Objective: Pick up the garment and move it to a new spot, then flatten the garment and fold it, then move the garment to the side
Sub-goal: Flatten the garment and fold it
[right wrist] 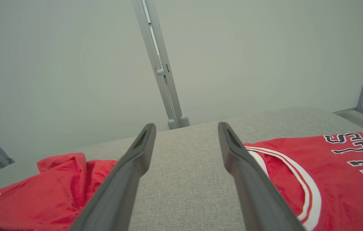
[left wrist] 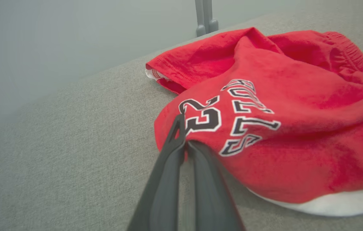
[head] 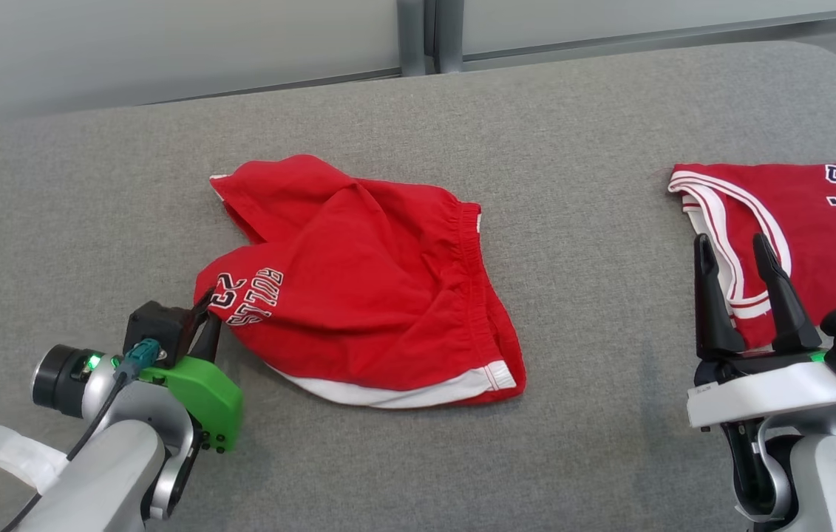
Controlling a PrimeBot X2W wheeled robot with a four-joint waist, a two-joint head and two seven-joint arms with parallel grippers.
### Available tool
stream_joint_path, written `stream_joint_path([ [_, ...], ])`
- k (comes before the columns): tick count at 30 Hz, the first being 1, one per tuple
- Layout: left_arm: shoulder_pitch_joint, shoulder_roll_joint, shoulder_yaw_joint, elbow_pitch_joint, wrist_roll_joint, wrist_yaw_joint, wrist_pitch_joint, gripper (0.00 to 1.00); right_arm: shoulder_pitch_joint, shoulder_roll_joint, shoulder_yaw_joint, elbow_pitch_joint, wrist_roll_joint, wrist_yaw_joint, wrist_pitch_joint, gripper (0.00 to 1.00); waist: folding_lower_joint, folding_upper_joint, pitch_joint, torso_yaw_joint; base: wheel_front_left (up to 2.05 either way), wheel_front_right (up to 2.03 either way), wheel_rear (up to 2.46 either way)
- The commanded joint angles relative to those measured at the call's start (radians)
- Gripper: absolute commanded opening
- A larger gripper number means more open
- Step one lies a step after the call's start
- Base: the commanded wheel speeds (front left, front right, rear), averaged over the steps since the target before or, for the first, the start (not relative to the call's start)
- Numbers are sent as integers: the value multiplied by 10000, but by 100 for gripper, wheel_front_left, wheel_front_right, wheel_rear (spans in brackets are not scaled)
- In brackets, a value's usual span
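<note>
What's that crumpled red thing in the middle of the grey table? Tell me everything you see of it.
It is a pair of red shorts, soft cloth by the look, lying crumpled on the grey padded surface. A gathered elastic waistband runs down its right side, a white band edges the near hem, and black white-outlined lettering reads BULLS 23. The left gripper is shut on its edge beside the lettering.

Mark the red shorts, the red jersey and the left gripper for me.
red shorts [head: 373, 295], head view, middle of the cloth.
red jersey [head: 813, 258], head view, chest beside the lettering.
left gripper [left wrist: 184, 138], left wrist view, fingertips pinching the shorts.
</note>
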Motion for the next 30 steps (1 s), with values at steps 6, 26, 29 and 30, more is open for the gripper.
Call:
stream_joint_path([
  [6, 223, -362, 369, 485, -306, 138, -823, 100, -28, -30, 589, 180, -99, 2, 261, 100, 0, 106, -55, -44, 0, 0, 0],
  [26, 2181, -1105, 1774, -1111, -387, 293, -1612, 100, -554, -33, 3091, 1012, -499, 2, 998, 100, 0, 106, -621, 1374, 0, 0, 0],
  [29, 2434, -1458, 1704, -1072, -408, -13, -1608, 100, -714, -33, 3259, 1334, -396, 2, 898, 100, 0, 106, -663, 1567, 0, 0, 0],
  [30, 2452, -1551, 1653, -956, -429, -95, -1610, 100, -737, -33, 3279, 1381, -374, 2, 886, 100, 0, 106, -670, 1574, 0, 0, 0],
])
